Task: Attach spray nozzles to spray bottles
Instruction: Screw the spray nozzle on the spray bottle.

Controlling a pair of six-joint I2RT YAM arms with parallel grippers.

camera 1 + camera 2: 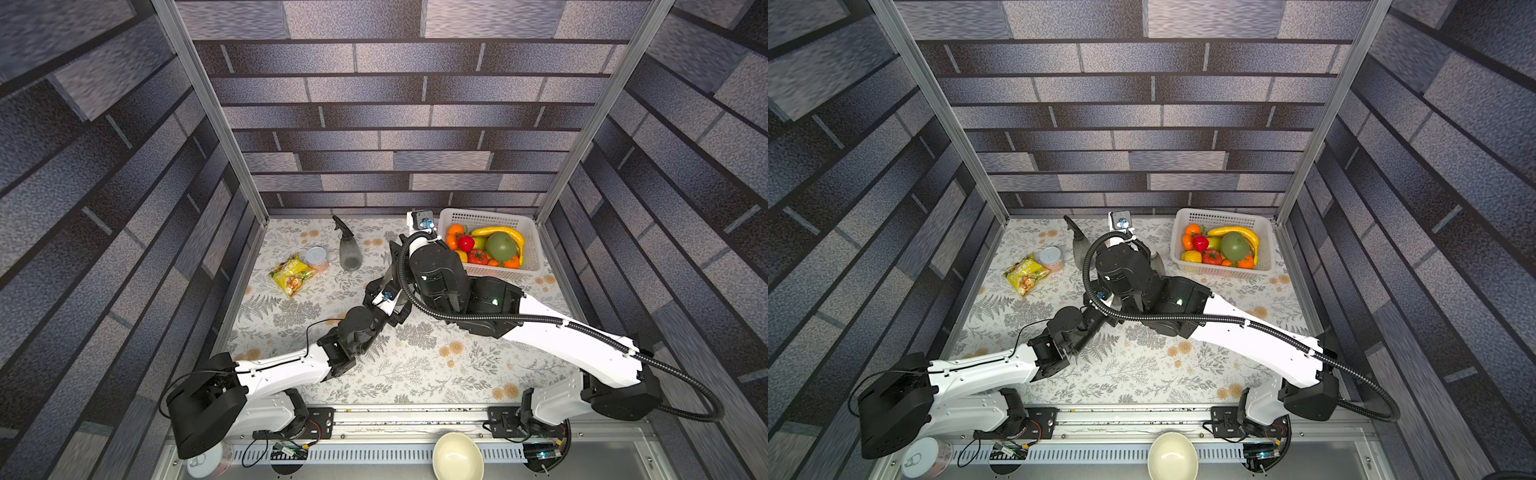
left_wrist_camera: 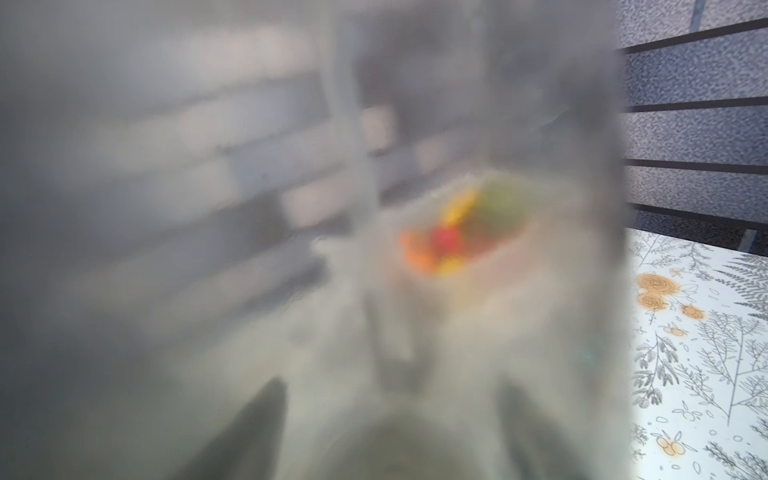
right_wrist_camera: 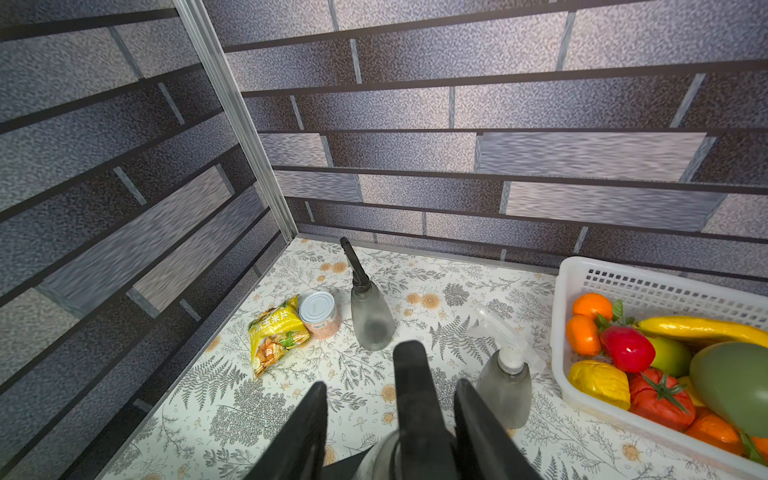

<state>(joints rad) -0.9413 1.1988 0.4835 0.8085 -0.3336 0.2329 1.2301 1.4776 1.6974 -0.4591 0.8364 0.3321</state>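
In the right wrist view a black spray nozzle (image 3: 409,395) sits on top of a grey spray bottle (image 3: 380,456). My right gripper (image 3: 390,383) is open, with a gap between each finger and that nozzle. The same bottle (image 2: 457,332) fills and blurs the left wrist view, and my left gripper (image 2: 390,382) is shut on its body, fingers showing dimly through the plastic. A second bottle (image 3: 371,316) stands at the back with a black nozzle (image 3: 353,257) on it. A third bottle (image 3: 505,390) with a translucent white nozzle (image 3: 509,340) stands beside the basket.
A white basket (image 1: 490,218) of plastic fruit stands at the back right. A silver-lidded can (image 1: 316,257) and a yellow snack bag (image 1: 291,274) lie at the back left. A cream bowl (image 1: 457,457) sits below the table's front rail. Both arms cross over the middle.
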